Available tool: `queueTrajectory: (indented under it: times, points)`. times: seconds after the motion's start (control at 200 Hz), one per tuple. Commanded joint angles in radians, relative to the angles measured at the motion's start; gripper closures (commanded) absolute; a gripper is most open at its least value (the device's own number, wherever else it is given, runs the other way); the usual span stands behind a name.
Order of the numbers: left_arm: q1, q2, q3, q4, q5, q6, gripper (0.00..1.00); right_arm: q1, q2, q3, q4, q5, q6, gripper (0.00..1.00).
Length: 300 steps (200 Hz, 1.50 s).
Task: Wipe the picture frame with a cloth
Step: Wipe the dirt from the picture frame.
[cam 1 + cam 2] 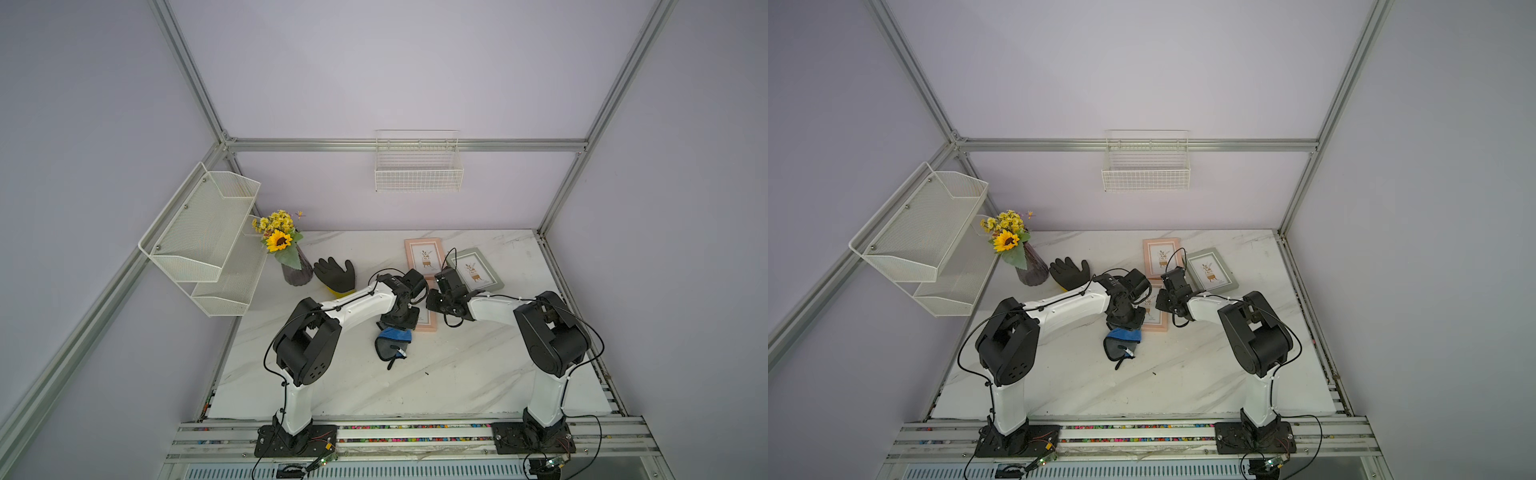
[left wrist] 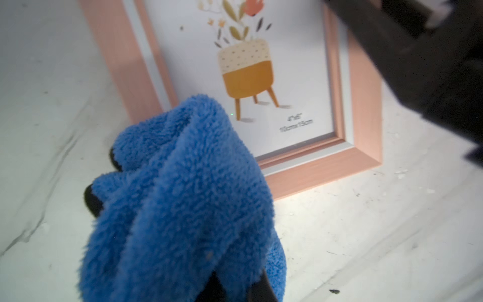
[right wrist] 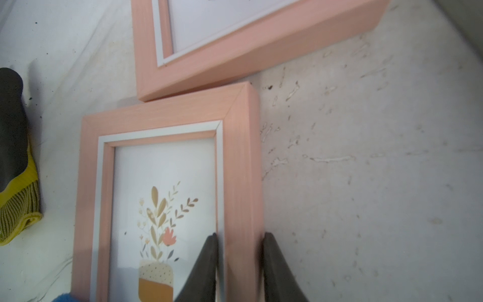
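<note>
The left gripper is clenched on the cloth, which bunches ahead of its jaws over the near corner of the picture frame; a dark tail with a loop trails behind it on the table. The right gripper pinches 1 side rail of that frame, 1 finger on the glass, 1 outside.

Likely risks:
- With only 1 rail held, a sideways wipe could pivot the frame and knock the second pink frame lying just beyond the right gripper
- The inner finger blocks part of the glass
- The 2 grippers sit close together, so a wide stroke could make them collide
- The trailing tail could snag
</note>
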Motion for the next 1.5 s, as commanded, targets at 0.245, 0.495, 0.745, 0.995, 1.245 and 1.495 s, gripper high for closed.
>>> queueTrajectory:
  times: [0.245, 0.495, 0.745, 0.995, 1.245, 1.495]
  points:
    - [-0.019, 0.061, 0.063, 0.252, 0.271, -0.130, 1.00, 0.014, 0.044, -0.054, -0.083, -0.036, 0.042, 0.79]
    - [0.049, -0.018, -0.075, 0.212, 0.154, -0.145, 1.00, 0.014, 0.036, -0.063, -0.084, -0.031, 0.043, 0.79]
    - [0.171, -0.089, -0.166, 0.106, 0.017, -0.114, 1.00, 0.014, 0.037, -0.064, -0.080, -0.025, 0.040, 0.79]
    - [0.088, 0.011, -0.031, 0.143, 0.134, -0.131, 1.00, 0.014, 0.040, -0.051, -0.091, -0.022, 0.036, 0.79]
    - [0.007, 0.109, 0.053, 0.211, 0.277, -0.185, 1.00, 0.014, 0.036, -0.050, -0.094, -0.020, 0.036, 0.79]
    - [0.127, 0.001, -0.082, 0.153, 0.148, -0.159, 1.00, 0.013, 0.033, -0.056, -0.094, -0.018, 0.033, 0.79]
